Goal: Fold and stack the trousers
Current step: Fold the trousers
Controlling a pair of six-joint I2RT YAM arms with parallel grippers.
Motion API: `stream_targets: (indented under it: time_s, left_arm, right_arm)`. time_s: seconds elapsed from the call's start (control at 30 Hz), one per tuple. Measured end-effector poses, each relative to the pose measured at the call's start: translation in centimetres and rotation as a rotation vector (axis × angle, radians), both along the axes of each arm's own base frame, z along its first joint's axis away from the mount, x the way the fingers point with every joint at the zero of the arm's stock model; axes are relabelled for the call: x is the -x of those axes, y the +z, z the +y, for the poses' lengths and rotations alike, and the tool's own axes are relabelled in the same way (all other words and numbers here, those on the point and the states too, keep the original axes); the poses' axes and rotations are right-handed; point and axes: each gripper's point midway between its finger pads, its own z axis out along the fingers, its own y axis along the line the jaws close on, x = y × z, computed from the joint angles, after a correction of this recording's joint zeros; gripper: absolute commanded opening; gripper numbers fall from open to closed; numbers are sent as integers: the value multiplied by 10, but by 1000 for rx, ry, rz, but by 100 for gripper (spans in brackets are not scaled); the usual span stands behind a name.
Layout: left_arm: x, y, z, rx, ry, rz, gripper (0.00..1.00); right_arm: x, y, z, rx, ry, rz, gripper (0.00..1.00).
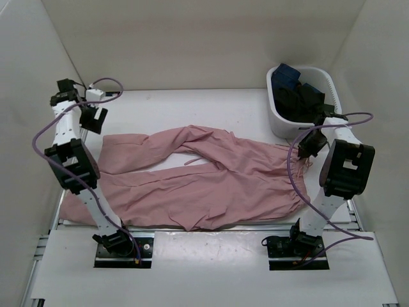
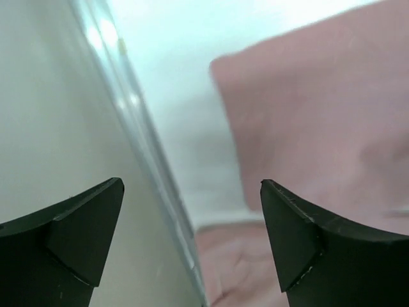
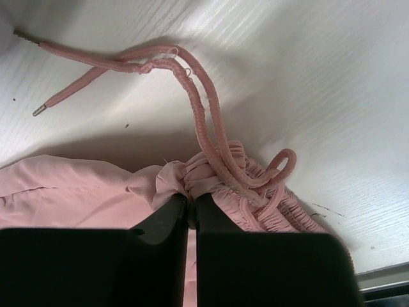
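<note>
Two tools are in play: the right tool (image 3: pixel 192 206) is pinched shut on the gathered waistband (image 3: pixel 255 192) of the trousers (image 1: pixel 211 185), and the left tool (image 2: pixel 192 192) is spread wide and empty, near a leg hem (image 2: pixel 307 96). The trousers are laid flat on the desk (image 1: pixel 192 105), long axis running left to right, waistband by the right arm, hems by the left. Each end is judged nearest its own arm.

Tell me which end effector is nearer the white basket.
Right. The right end effector sits just beside the basket, on the trousers' waistband; the left end effector is across the table.
</note>
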Motion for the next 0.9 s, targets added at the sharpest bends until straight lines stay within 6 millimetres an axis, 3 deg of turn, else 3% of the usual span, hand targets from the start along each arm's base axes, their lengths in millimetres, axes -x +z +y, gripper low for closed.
stream_targets:
  time_s: [0.07,0.17,0.23,0.43,0.47,0.5,0.53,0.57,0.8,0.9]
  left_arm:
    - [-19,-21,-7,16,-23,26,100]
    - [-20,-95,-22,72,-57,184,100]
    - [-7,-146,-38,140,-82,318,100]
    - [-21,-143,-41,147,-107,272,100]
    - [-21,-143,-41,147,-107,272,94]
    - [-21,-144,-41,147,-107,273,53]
    - [-23,-144,-41,149,-101,269,21]
    - [-27,-144,-42,158,-101,260,14]
    - [-55,-135,-38,170,-55,186,14]
    - [-69,-112,-36,130,-57,111,14]
  right_arm:
    - [0,-1,-1,6,-1,2,0]
    - [-3,-1,-4,15,-5,9,0]
    - [-5,0,-5,18,-8,15,0]
    - [-7,0,-14,35,-26,30,0]
    - [-7,-1,-14,35,-26,31,0]
    - [-7,-1,-14,36,-27,32,0]
    - [-7,-1,-14,35,-28,33,0]
    - [-7,-1,-15,36,-29,33,0]
    - [-7,6,-17,34,-31,47,0]
    - [-15,16,-20,43,-13,18,0]
